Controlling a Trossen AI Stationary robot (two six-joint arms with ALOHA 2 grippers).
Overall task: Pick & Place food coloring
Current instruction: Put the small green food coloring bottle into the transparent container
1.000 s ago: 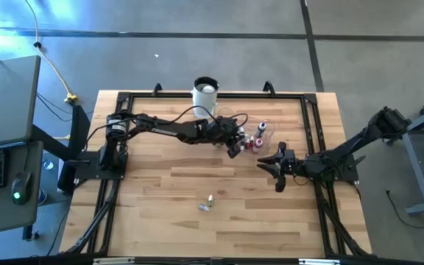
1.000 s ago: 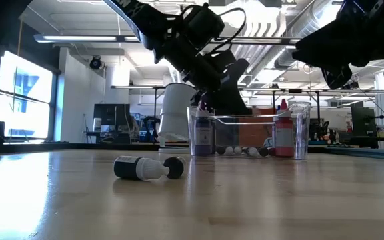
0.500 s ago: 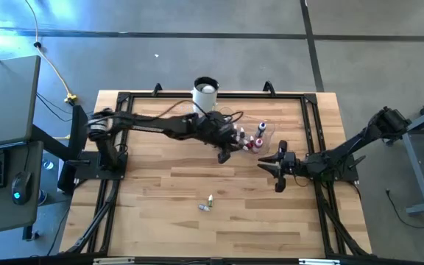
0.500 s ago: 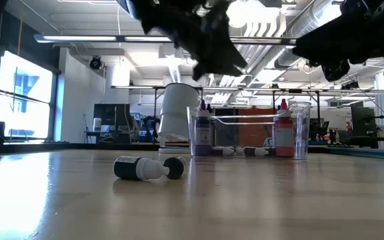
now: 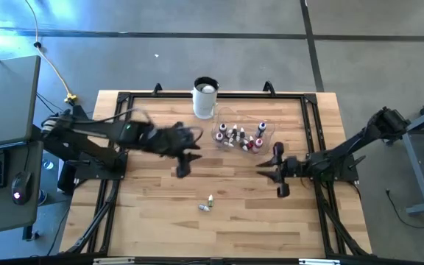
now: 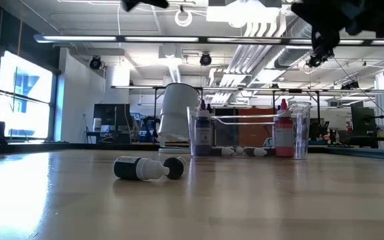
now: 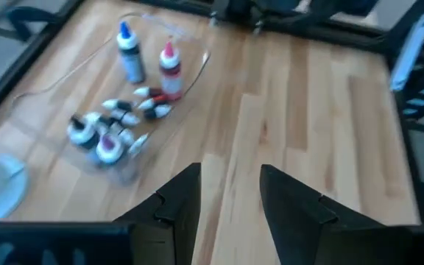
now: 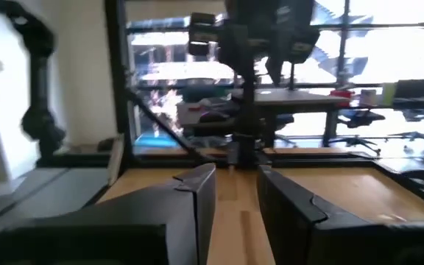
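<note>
Several food coloring bottles [image 5: 238, 138] with white caps stand and lie in a clear bowl [image 5: 223, 118] at the table's far middle; the left wrist view shows them too [image 7: 112, 132]. Two more bottles [image 5: 206, 205] lie on their sides near the table's near middle, dark-bodied in the low view [image 6: 139, 169]. My left gripper [image 5: 180, 169] is open and empty, raised left of the bowl, its fingers apart [image 7: 230, 193]. My right gripper [image 5: 267, 173] hovers open and empty to the near right of the bowl [image 8: 235, 206].
A tall white cup [image 5: 205, 98] stands at the far edge just left of the bowl. A black frame [image 5: 124, 99] runs around the tabletop. Bare wood lies between the bowl and the two loose bottles and along the near edge.
My left gripper has drawn back from over the bowl, rising and moving fast toward the table's left and near side. My right gripper has risen a little and turned at its place. The two loose bottles and the bowl have stayed where they were.
</note>
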